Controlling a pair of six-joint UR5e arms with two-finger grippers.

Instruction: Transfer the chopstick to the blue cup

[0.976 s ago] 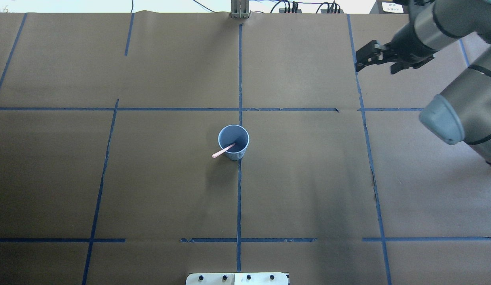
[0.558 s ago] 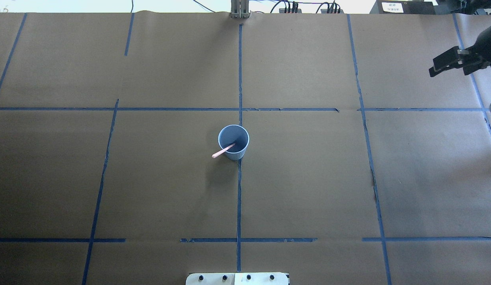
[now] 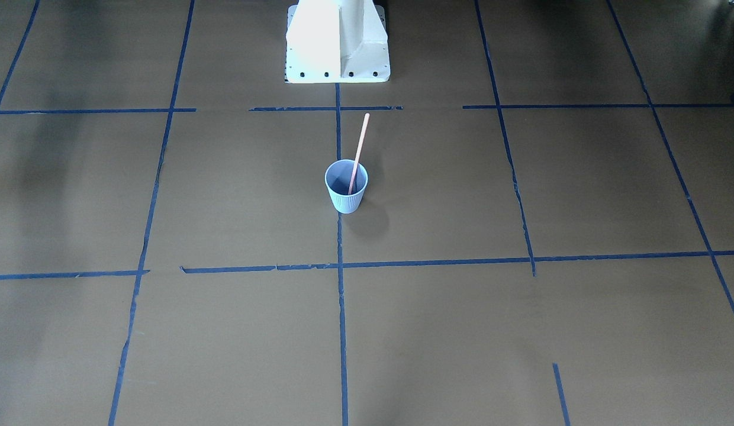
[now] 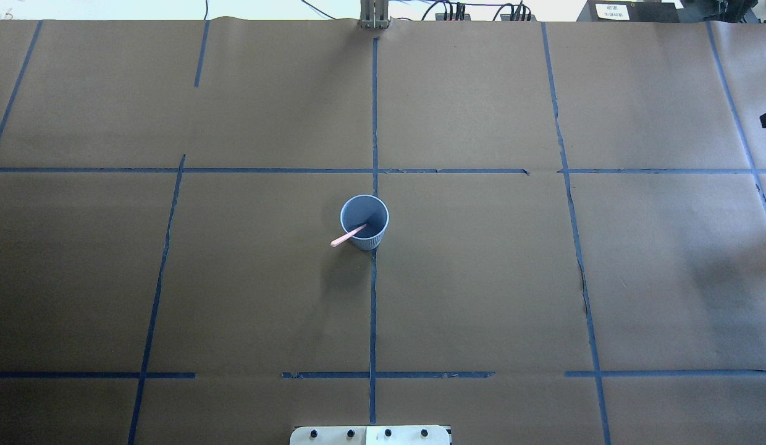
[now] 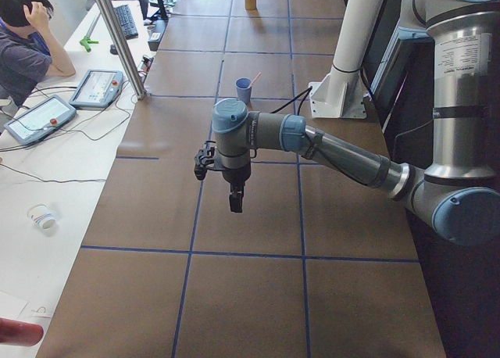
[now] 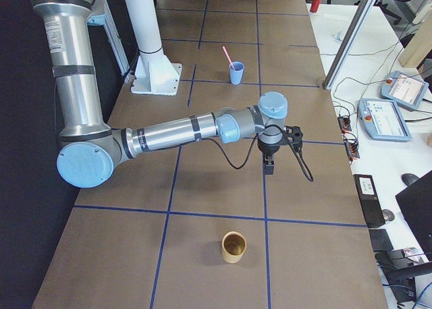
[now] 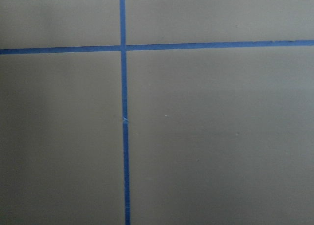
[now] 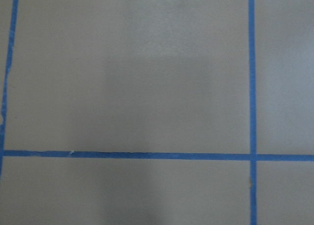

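Counting one blue cup: ribbed, tapered, open-topped, upright at mid-table right on the centre line of blue tape. In it, one pink chopstick: thin, straight, lower end down inside the cup, shaft leaning on the rim, upper end tilted out toward the robot and slightly to its left. Also one tan cup, smooth-walled and round, upright near the table end on the robot's right, well apart from the blue one. Two grippers, both dark and hanging fingers-down over bare paper: left gripper toward its own end of the table, right gripper toward the other, between the two cups. Cannot tell for either whether spread or closed. Matte brown paper over the table, faintly creased, gridded into large rectangles. Wide bare paper on every side of the blue cup; nearest solid edge the white robot base.
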